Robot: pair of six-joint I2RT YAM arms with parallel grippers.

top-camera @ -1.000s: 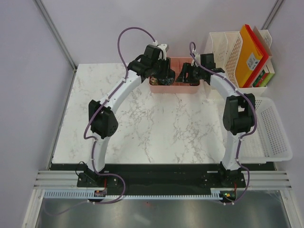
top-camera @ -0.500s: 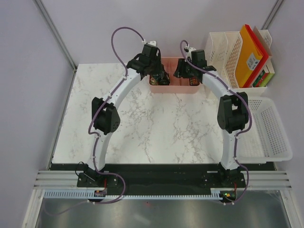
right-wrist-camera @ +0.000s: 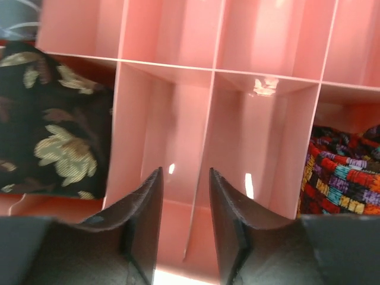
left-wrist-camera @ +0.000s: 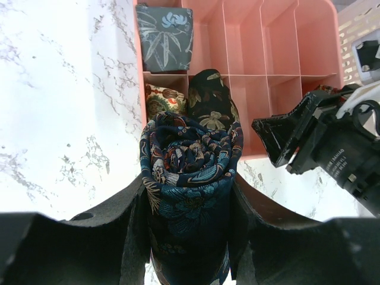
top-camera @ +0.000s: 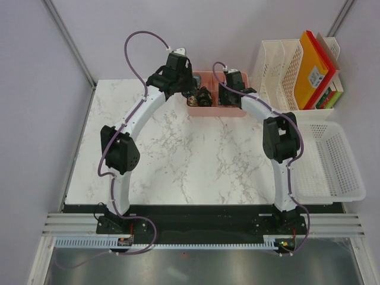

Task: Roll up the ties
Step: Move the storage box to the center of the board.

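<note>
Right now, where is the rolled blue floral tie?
In the left wrist view, the blue floral tie is clamped in the left gripper at the left end of the pink tray, in front of the black floral tie.

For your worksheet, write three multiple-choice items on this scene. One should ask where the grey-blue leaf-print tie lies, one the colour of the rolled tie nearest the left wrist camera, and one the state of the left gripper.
1. Where does the grey-blue tie lie?
A. On the marble table
B. In a corner compartment of the pink tray
C. In the white basket

2. What colour is the rolled tie nearest the left wrist camera?
A. Plain white
B. Bright yellow
C. Dark blue with a floral pattern

3. What state is the left gripper in?
A. Closed on the rolled tie
B. Open and empty
C. Closed on a folder

Answers:
1. B: the left wrist view shows it filling the tray's corner cell.
2. C: the coil is navy with teal and cream flowers.
3. A: both fingers press against the coil's sides.
</note>
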